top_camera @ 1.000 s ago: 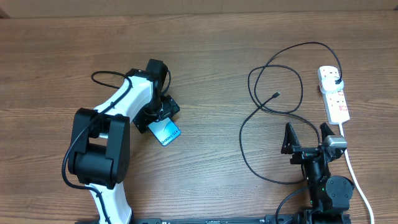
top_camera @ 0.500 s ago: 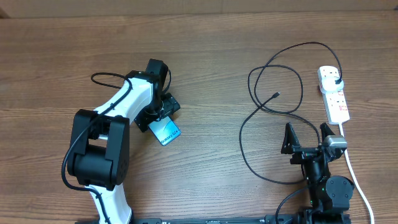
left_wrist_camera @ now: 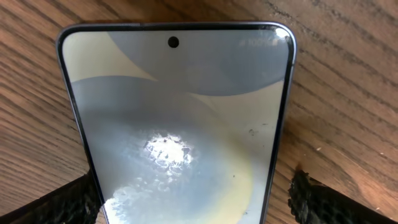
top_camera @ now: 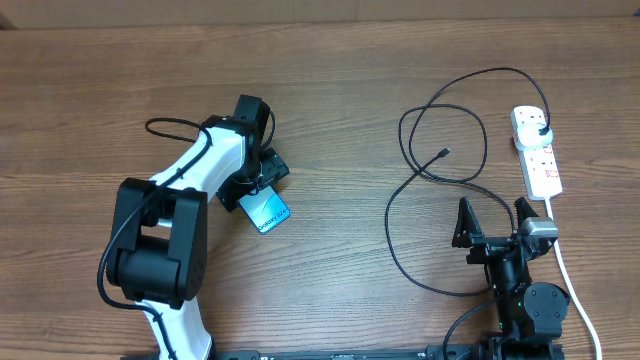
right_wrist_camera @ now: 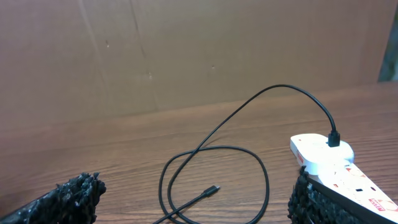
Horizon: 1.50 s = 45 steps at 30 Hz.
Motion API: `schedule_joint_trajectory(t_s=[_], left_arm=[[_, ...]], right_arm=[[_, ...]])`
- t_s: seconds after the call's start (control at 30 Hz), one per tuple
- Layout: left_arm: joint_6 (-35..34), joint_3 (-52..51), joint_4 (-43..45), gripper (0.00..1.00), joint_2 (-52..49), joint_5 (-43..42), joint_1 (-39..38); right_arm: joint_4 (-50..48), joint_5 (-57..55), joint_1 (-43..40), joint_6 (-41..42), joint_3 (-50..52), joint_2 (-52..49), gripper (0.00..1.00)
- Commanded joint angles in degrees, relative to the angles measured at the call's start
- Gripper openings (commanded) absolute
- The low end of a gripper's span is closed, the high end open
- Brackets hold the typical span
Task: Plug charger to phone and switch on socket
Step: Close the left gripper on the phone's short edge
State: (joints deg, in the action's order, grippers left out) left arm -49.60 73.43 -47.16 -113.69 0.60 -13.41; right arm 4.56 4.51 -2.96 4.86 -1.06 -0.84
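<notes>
The slim rectangular phone (top_camera: 266,212) with its pale blue-grey glass screen lay flat on the brown wooden table (top_camera: 340,90), left of centre. It looked rigid, light and slick on its face, so the narrow side edges seemed the place to pinch it, gently, since glass is fragile. The left gripper (top_camera: 256,188) stood over it with jaws wide apart. In the left wrist view its black fingers (left_wrist_camera: 62,202) flanked the phone's long edges, holding nothing.

Well apart to the right, the long thin black cable (top_camera: 405,225) of the charger sprawled in loose overlapping loops. It was limp and springy by the look of it, best taken just behind its small connector tip (top_camera: 443,153), which lay free on the wood. Its black plug head (top_camera: 541,130) sat in a white charger block plugged into the far end of the white elongated power strip (top_camera: 540,160) with red-marked switches. The right gripper (top_camera: 492,210), jaws spread wide and empty, hovered near the strip's thick white cord (top_camera: 572,285). The loops between tip and phone could snag.
</notes>
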Motion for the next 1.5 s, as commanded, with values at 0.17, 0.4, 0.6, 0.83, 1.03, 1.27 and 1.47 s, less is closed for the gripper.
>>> schedule_joint_trajectory(t_s=[0.17, 0.4, 0.6, 0.83, 1.03, 1.27, 1.47], left_arm=[[-0.2, -4.9, 4.8, 1.0, -3.0, -2.1, 0.2], [-0.2, -4.9, 5.0, 1.0, -3.0, -2.6, 0.2], [-0.2, -5.2, 4.3, 1.0, -3.0, -2.6, 0.2], [-4.4, -7.3, 5.5, 1.0, -3.0, -2.5, 0.2], [-4.2, -7.7, 5.6, 1.0, -3.0, -1.9, 0.3], [-4.2, -7.7, 5.5, 0.87, -3.0, -3.6, 0.2], [-4.2, -7.7, 5.4, 0.76, -3.0, -3.7, 0.2]], right_arm=[[-0.2, 0.1, -0.1, -0.2, 0.6, 0.7, 1.0], [-0.2, 0.1, -0.1, -0.2, 0.6, 0.7, 1.0], [-0.2, 0.1, -0.1, -0.2, 0.6, 0.7, 1.0], [-0.2, 0.1, -0.1, -0.2, 0.6, 0.7, 1.0], [-0.2, 0.1, -0.1, -0.2, 0.6, 0.7, 1.0], [-0.2, 0.1, -0.1, -0.2, 0.6, 0.7, 1.0], [-0.2, 0.1, -0.1, -0.2, 0.6, 0.7, 1.0]])
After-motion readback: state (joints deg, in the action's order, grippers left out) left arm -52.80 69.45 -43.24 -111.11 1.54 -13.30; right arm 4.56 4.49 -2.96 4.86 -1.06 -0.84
